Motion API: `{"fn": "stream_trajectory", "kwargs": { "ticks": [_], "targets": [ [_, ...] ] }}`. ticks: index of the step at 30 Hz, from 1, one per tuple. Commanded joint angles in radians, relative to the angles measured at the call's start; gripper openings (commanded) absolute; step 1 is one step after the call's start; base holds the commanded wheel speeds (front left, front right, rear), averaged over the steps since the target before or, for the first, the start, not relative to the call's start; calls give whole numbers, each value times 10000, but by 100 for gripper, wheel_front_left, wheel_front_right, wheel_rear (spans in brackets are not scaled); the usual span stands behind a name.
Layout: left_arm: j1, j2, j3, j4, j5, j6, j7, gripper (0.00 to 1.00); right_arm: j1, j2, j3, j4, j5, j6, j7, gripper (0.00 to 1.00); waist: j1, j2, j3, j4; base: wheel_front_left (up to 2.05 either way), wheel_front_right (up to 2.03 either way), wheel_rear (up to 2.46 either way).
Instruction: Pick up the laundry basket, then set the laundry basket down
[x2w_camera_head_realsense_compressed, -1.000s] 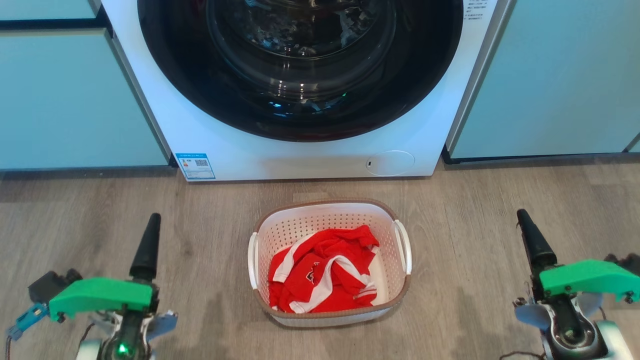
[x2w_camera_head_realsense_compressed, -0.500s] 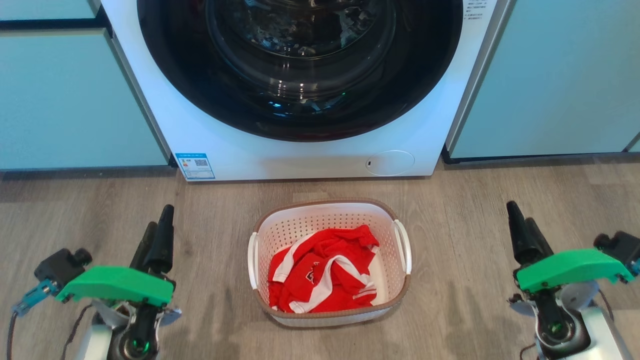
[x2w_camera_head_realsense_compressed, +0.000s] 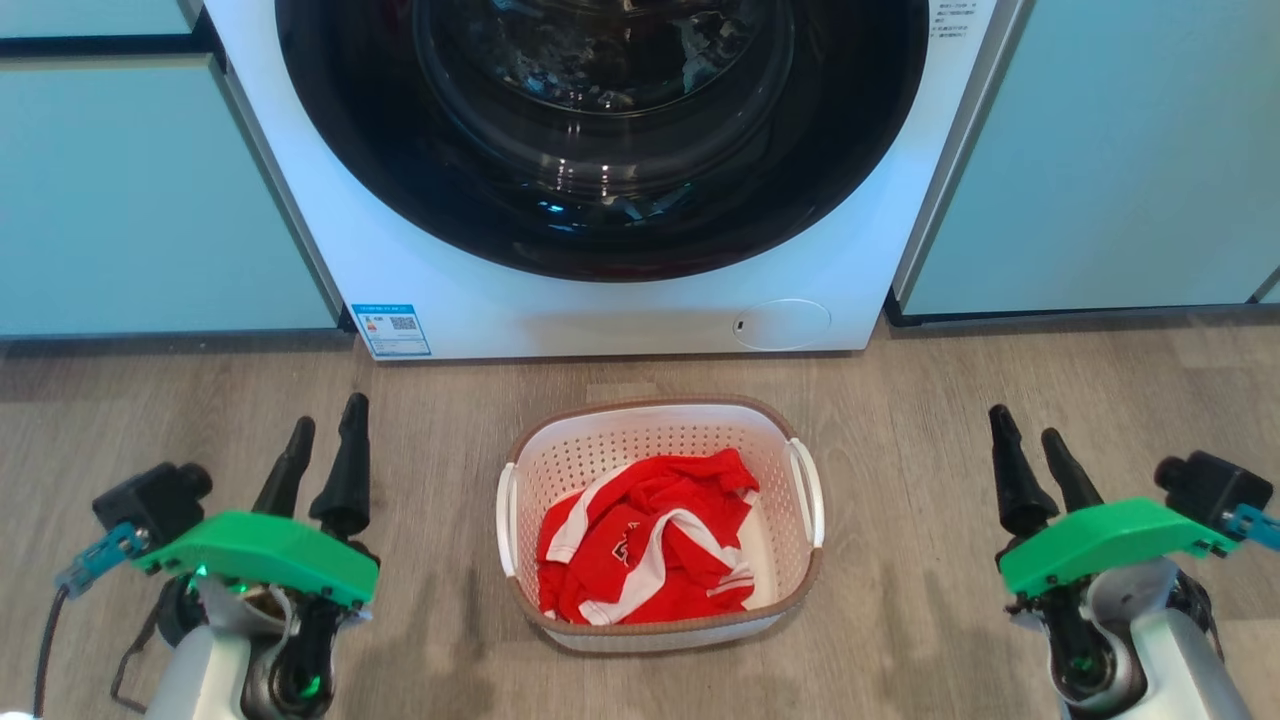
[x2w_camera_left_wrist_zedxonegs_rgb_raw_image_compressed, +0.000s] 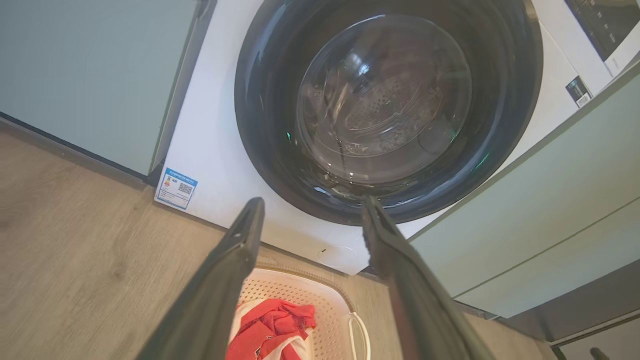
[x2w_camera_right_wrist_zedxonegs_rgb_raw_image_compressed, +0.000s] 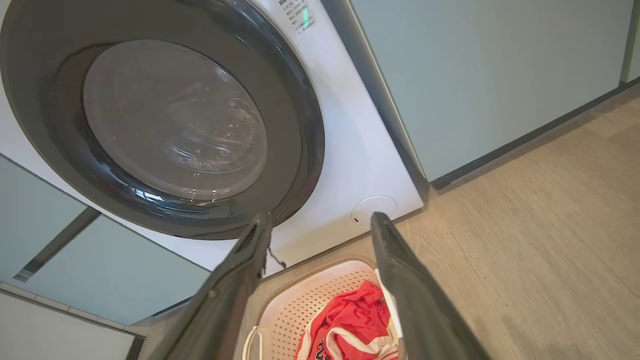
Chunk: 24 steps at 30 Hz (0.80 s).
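The laundry basket (x2w_camera_head_realsense_compressed: 660, 440), white and perforated with a brown rim band and white side handles, stands on the wood floor in front of the washing machine. Red and white clothing (x2w_camera_head_realsense_compressed: 645, 550) lies in it. My left gripper (x2w_camera_head_realsense_compressed: 326, 432) hangs open to the basket's left, well apart from it. My right gripper (x2w_camera_head_realsense_compressed: 1022, 428) hangs open to its right, also apart. In the left wrist view the basket (x2w_camera_left_wrist_zedxonegs_rgb_raw_image_compressed: 320, 300) shows low between the open fingers (x2w_camera_left_wrist_zedxonegs_rgb_raw_image_compressed: 235, 260). In the right wrist view the basket (x2w_camera_right_wrist_zedxonegs_rgb_raw_image_compressed: 305, 305) sits below the spread fingers (x2w_camera_right_wrist_zedxonegs_rgb_raw_image_compressed: 395, 270).
A white front-loading washing machine (x2w_camera_head_realsense_compressed: 600, 310) with a dark round door (x2w_camera_head_realsense_compressed: 600, 130) stands just behind the basket. Pale green cabinet fronts (x2w_camera_head_realsense_compressed: 150, 200) flank it on both sides. Wood floor (x2w_camera_head_realsense_compressed: 900, 400) lies between each gripper and the basket.
Both grippers have turned inward: each, already open, looked like one dark point a second ago and now shows two spread fingers. The basket has not moved.
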Motion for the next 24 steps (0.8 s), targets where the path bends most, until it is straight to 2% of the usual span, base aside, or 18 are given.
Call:
{"fn": "stream_trajectory", "kwargs": {
  "ticks": [1, 24],
  "targets": [
    [-620, 319, 89, -415, 425, 97, -144, 100, -656, -212, 177, -279, -460, -8, -178, 100, 0, -1, 0, 0, 0, 0, 0],
    [-810, 613, -684, -165, 3160, 482, -790, 100, -720, -68, 500, 92, -3530, -11, -822, 100, 0, -1, 80, -57, 0, 0, 0]
  ]
}}
